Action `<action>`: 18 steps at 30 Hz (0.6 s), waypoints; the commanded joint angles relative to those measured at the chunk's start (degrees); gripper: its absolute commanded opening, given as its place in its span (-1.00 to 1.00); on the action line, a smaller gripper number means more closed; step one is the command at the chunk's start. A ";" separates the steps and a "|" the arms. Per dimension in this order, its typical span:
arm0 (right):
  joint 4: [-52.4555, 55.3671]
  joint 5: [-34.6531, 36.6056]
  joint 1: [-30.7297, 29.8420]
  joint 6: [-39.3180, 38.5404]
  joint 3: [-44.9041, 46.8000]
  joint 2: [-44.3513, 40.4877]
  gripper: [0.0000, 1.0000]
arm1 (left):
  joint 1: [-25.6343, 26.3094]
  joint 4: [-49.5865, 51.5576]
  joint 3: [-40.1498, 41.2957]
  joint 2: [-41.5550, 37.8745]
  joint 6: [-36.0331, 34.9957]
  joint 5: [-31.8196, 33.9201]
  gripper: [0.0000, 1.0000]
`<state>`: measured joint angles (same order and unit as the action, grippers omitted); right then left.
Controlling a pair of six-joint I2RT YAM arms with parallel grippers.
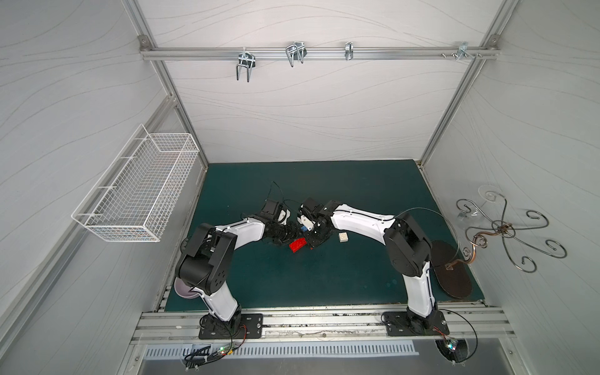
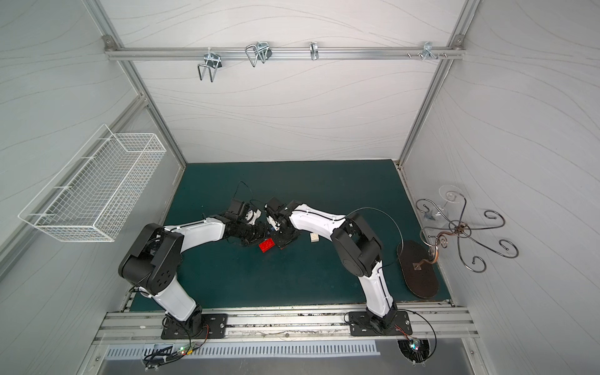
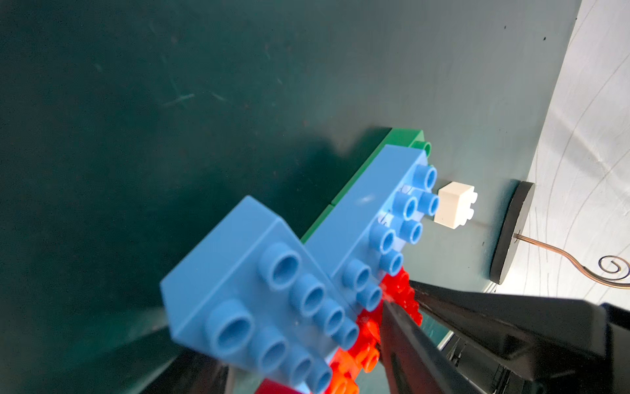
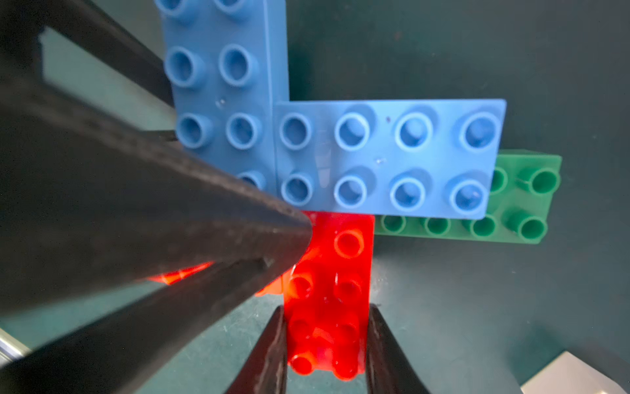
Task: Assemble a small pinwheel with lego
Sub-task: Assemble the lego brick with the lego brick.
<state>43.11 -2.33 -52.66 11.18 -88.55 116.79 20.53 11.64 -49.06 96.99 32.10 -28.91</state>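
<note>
My right gripper (image 4: 326, 308) clamps the red brick (image 4: 341, 245); my left gripper (image 1: 296, 231) is at a blue brick (image 3: 238, 266), though I cannot tell if it grips. White brick (image 3: 453, 204) lies apart.

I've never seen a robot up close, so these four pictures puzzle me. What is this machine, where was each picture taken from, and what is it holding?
It is two robot arms, the left arm and the right arm, bolted at the near edge of a green mat. Each ends in a two-fingered pincer called a gripper.

Both top views look down from overhead and are nearly the same. The two close-ups come from cameras on the wrists.

In the middle is a half-built pinwheel: two blue bricks at a right angle, overlapping a red brick and a green brick. A white brick lies apart. A black stand base sits at the mat's right edge.

The right gripper is shut on the red brick. The left gripper reaches in at the blue bricks; whether it grips is unclear.
</note>
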 commanded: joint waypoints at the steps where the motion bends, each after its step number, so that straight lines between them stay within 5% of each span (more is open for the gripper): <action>1: 0.81 -1.51 -0.51 0.40 0.30 0.63 -0.65 | 0.19 7.53 2.03 2.22 -0.93 8.69 0.39; 12: -0.70 -2.34 -0.42 0.23 1.43 -1.57 -0.50 | 0.21 7.07 3.10 -1.57 -0.89 10.07 0.69; 18: -2.38 -2.07 -0.44 0.47 2.88 -4.21 -0.14 | 0.03 6.51 2.83 -5.78 -1.43 10.75 0.84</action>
<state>41.52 -2.90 -52.69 11.16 -86.74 115.48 20.99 13.61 -47.31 92.53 31.57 -21.96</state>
